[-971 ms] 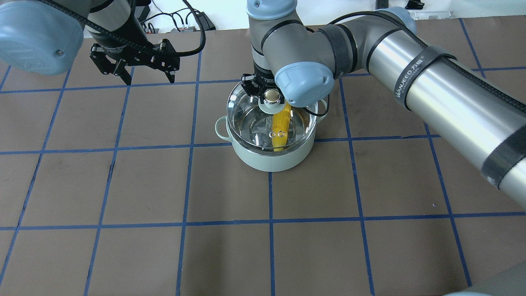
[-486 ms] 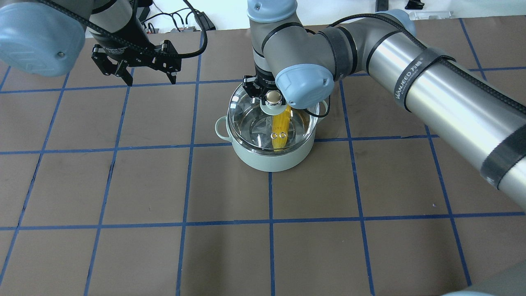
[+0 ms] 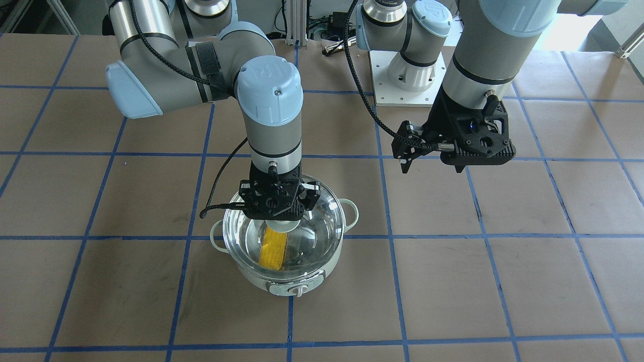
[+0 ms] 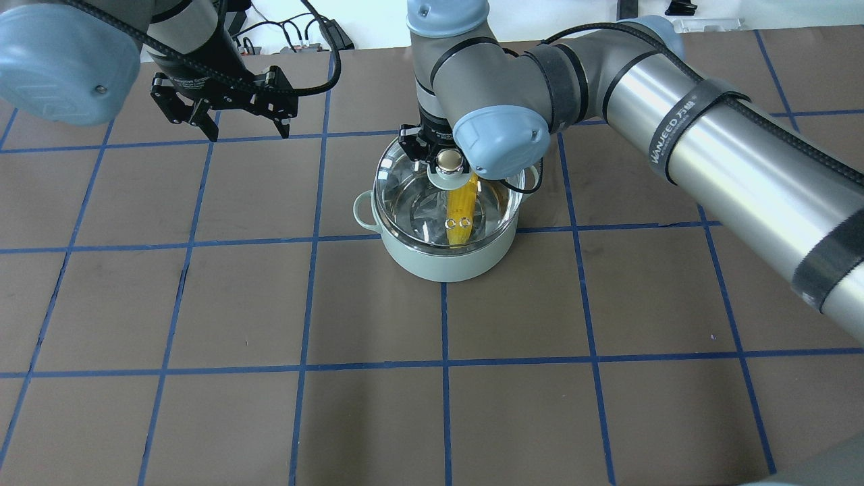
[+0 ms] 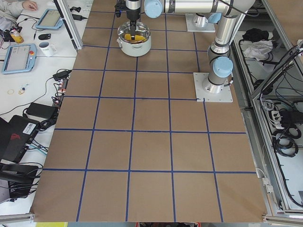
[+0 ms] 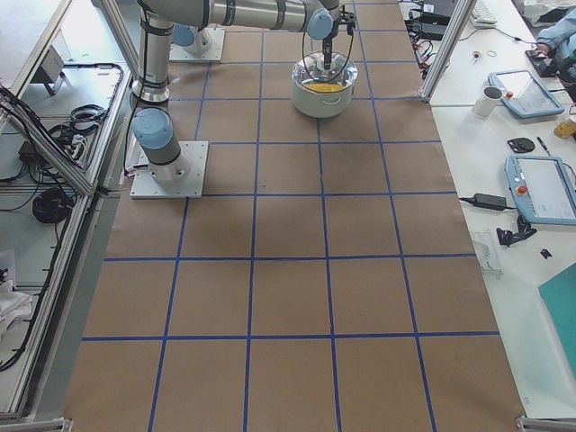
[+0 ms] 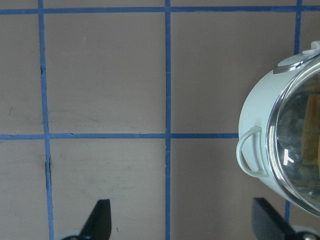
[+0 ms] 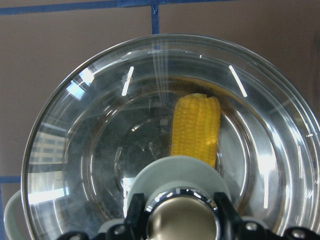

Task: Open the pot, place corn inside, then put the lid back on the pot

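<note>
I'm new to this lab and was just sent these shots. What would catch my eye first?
The yellow corn shows brightly through the glass lid over the mint pot, at the far middle of the table in the overhead view. Next is the right gripper, clamped on the lid's knob, while the left gripper hangs open off to the pot's side.

Entry 1: lid (image 4: 412, 196).
Change: lowered slightly beneath right claw (image 4: 449, 160). Rim edge on robot side of claw dropped and now lies against pot (image 4: 445, 266) rim. Narrow gap seen there one second ago has closed. Nearly all of drop fell in first half-second, with barely any after.

Entry 2: right claw.
Change: descended small amount together with lid.

Entry 3: left claw (image 4: 248, 133).
Change: trace shift toward right claw's side, with fingertip nearer pot nudged marginally.
</note>
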`<state>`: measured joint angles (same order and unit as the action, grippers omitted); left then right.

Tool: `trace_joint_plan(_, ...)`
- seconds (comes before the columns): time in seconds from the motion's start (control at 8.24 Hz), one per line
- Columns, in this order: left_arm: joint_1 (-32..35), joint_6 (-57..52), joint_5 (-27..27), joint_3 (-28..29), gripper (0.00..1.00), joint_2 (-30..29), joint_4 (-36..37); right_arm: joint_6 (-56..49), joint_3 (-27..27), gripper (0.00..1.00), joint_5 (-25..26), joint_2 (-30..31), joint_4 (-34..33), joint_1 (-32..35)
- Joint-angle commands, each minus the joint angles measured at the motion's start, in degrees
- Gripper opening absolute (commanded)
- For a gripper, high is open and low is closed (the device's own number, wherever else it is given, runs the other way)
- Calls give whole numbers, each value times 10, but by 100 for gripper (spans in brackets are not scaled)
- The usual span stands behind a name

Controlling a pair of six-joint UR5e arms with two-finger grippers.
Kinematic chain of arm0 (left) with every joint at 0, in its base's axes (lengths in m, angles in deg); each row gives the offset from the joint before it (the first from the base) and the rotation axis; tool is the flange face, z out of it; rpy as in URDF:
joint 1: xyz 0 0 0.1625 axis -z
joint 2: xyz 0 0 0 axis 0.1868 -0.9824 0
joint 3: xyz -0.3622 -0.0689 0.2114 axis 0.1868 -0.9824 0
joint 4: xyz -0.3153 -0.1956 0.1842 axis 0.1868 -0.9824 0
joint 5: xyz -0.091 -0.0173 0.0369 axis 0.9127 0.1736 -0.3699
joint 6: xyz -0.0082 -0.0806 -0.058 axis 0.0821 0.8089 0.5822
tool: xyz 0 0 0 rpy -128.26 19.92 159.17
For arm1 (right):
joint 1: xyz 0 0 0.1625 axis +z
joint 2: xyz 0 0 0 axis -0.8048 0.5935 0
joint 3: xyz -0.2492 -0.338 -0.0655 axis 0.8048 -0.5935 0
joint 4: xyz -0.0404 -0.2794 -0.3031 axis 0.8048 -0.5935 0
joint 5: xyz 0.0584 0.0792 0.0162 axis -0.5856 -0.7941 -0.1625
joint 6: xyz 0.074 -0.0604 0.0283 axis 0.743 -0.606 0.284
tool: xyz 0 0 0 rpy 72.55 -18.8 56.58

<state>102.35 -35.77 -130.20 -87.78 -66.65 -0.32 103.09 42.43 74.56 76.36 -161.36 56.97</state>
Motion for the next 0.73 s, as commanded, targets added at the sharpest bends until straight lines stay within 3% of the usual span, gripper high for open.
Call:
trace_joint_plan(0.0,0,-1,0,-1,100,0,0,1,1,19,-1,1,0,2)
trace_joint_plan(0.61,0,-2,-1,-1,100,-2,0,-4,10,19,-2,1,1,3)
